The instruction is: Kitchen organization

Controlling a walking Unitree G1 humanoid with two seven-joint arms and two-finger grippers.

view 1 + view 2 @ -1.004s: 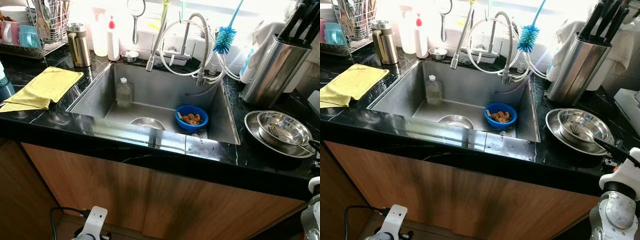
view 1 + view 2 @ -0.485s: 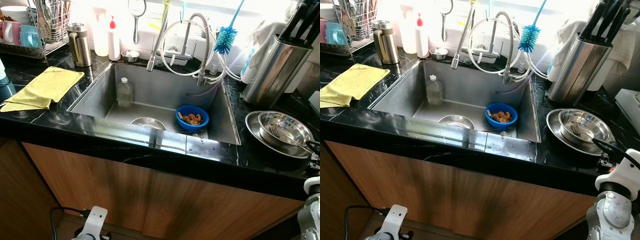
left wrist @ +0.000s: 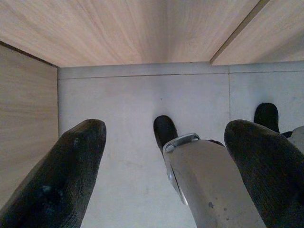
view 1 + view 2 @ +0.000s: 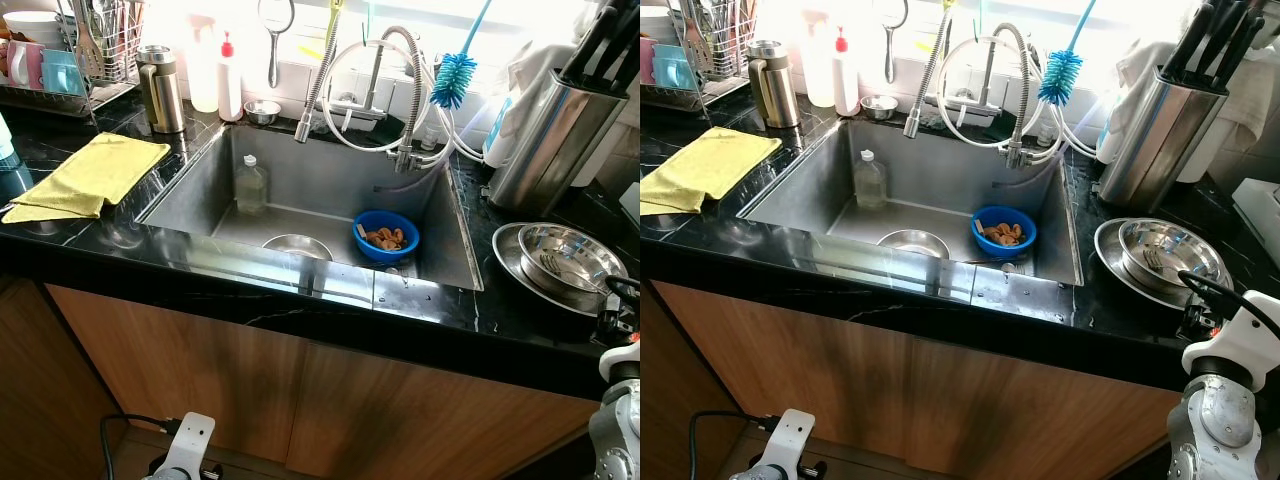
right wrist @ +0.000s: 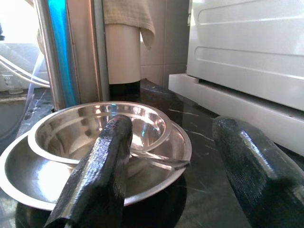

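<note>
Two stacked steel bowls (image 4: 1165, 258) sit on the black counter right of the sink (image 4: 330, 180), with a utensil (image 5: 156, 159) in the upper one. My right gripper (image 5: 171, 161) is open, level with the counter edge and just in front of these bowls (image 5: 76, 128), not touching them. In the sink lie a blue bowl (image 4: 384, 236) holding food scraps, a steel bowl (image 4: 296, 246) and a clear bottle (image 4: 250, 185). My left gripper (image 3: 164, 175) hangs open toward the floor beside the wooden cabinet, empty.
A yellow cloth (image 4: 90, 175) lies on the left counter. Behind it stand a dish rack (image 4: 70, 60), a steel thermos (image 4: 160, 90) and bottles. A steel knife holder (image 4: 555, 130) and a blue brush (image 4: 453, 78) stand at the back right. A white appliance (image 5: 247, 47) is right of the bowls.
My right gripper has come closer to the stacked bowls. The camera has shifted slightly; nothing on the counter or in the sink has moved.
</note>
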